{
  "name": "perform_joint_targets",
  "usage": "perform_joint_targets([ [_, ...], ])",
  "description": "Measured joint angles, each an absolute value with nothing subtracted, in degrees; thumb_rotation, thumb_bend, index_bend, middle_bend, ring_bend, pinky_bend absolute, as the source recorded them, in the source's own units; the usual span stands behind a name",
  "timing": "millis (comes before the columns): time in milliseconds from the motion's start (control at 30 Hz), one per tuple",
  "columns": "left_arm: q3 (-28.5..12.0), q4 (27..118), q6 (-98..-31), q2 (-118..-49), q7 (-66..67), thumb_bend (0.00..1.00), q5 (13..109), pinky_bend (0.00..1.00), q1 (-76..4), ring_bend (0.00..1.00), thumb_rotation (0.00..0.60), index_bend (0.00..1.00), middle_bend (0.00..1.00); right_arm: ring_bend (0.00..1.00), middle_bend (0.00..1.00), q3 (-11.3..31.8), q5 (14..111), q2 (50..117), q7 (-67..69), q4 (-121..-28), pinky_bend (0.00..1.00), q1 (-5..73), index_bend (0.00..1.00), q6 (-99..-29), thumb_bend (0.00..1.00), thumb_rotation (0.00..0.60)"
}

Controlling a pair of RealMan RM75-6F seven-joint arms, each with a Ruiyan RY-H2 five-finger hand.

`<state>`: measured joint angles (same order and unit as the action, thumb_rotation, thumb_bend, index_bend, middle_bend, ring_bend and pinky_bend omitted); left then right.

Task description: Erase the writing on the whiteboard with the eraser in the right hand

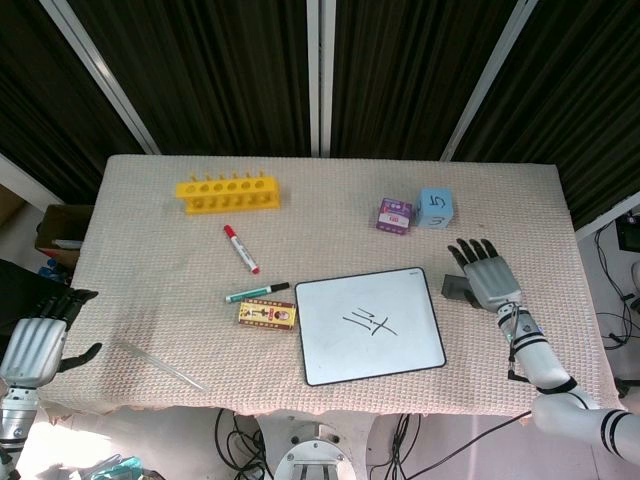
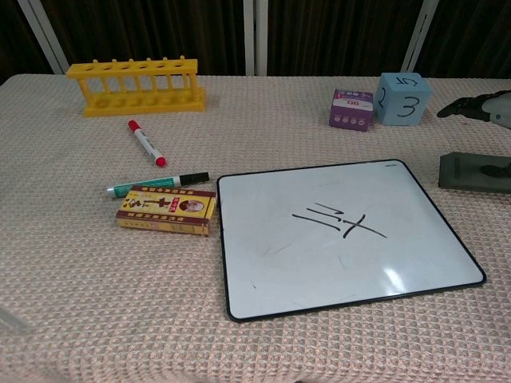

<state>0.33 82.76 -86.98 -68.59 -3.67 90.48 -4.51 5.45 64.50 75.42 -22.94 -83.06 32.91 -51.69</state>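
The whiteboard (image 1: 400, 350) (image 2: 279, 271) lies flat at the table's front middle, with black strokes of writing (image 1: 370, 322) (image 2: 339, 221) near its centre. Just right of it is the dark grey eraser (image 1: 454, 287) (image 2: 465, 171). My right hand (image 1: 487, 280) lies over the eraser's right part with its fingers stretched out, and the thumb touches the eraser's front side in the chest view, where the fingertips (image 2: 467, 104) show at the right edge. My left hand (image 1: 35, 345) hangs off the table's left front corner, fingers apart and holding nothing.
A yellow tube rack (image 1: 227, 190) stands at the back left. A red-capped marker (image 1: 240, 249), a green marker (image 1: 256, 293) and a small card box (image 1: 267, 315) lie left of the board. A purple box (image 1: 394, 215) and a blue numbered cube (image 1: 436, 208) sit behind it. A clear rod (image 1: 160, 365) lies front left.
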Motion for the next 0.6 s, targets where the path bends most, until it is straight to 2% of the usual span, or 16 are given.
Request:
perform_joint_targets([
  [367, 0.5, 82.1, -86.6, -68.8, -5.2, 0.16, 90.9, 0.25, -4.8, 0.15, 0.598, 0.22, 0.21, 0.00, 0.00, 4.6, 70.8, 73.3, -14.8, -84.0, 0.00, 31.1, 0.00, -54.6, 0.26, 0.600],
  [600, 0.9, 81.5, -85.7, -69.6, -5.5, 0.16, 91.1, 0.25, -5.2, 0.15, 0.598, 0.22, 0.21, 0.00, 0.00, 4.2, 64.6, 73.0, -20.1, -85.0, 0.00, 31.0, 0.00, -53.1, 0.26, 0.600],
])
